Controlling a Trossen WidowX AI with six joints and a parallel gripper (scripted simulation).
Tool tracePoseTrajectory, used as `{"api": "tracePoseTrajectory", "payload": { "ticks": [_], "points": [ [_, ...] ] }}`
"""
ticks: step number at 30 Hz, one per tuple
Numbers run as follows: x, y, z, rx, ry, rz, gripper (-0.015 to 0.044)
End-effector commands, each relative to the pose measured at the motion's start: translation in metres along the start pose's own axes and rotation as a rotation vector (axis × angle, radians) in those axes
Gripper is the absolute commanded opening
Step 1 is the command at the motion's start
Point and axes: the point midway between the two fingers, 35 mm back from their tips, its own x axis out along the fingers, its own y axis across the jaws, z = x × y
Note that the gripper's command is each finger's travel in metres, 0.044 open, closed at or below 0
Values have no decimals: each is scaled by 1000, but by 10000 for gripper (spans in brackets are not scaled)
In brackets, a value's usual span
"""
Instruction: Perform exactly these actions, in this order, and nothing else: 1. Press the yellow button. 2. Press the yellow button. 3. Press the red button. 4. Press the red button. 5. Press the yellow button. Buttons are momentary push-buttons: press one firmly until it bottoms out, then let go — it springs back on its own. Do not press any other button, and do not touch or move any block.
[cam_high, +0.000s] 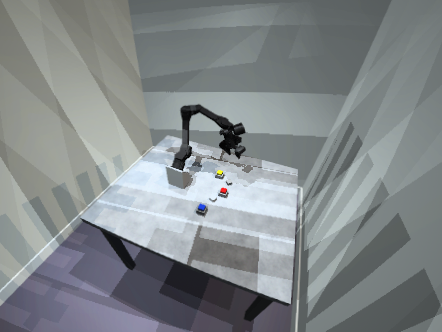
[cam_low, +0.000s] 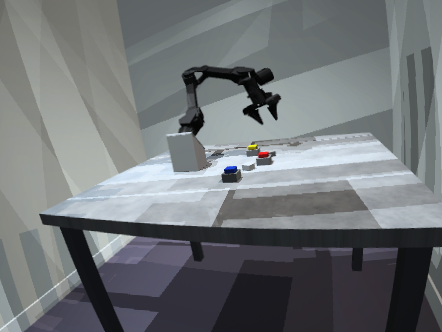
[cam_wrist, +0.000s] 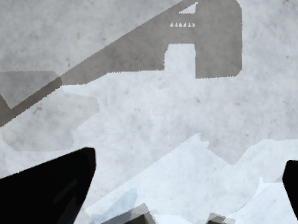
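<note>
The yellow button (cam_high: 220, 172) (cam_low: 253, 147) sits on a dark base towards the back of the table. The red button (cam_high: 224, 190) (cam_low: 263, 155) is in front of it, and its cap stands up. My gripper (cam_high: 233, 154) (cam_low: 268, 121) (cam_wrist: 190, 164) is open and empty, high above the table behind the buttons, with its fingers pointing down. It touches no button. In the wrist view no coloured cap shows; grey shapes at the bottom edge are too cut off to name.
The blue button (cam_high: 202, 207) (cam_low: 230, 170) is nearest the front of the three. A small pale block (cam_high: 213, 199) (cam_low: 248, 167) lies between blue and red. Another small block (cam_high: 229, 183) (cam_low: 272, 153) lies close to the red button. The arm's grey pedestal (cam_high: 178, 177) (cam_low: 184, 152) stands left of the buttons.
</note>
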Motion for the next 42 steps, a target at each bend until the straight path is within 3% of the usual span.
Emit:
{"api": "tracePoseTrajectory", "payload": {
  "ticks": [1,5,15,21,29,42],
  "points": [
    [-20,-8,-74,699,245,31,400],
    [-35,0,-100,1064,353,56,400],
    [-37,1,-102,1098,362,59,400],
    [18,15,-117,1097,360,60,242],
    [21,15,-117,1097,359,61,32],
    [26,16,-119,1097,359,61,20]
  ]
}}
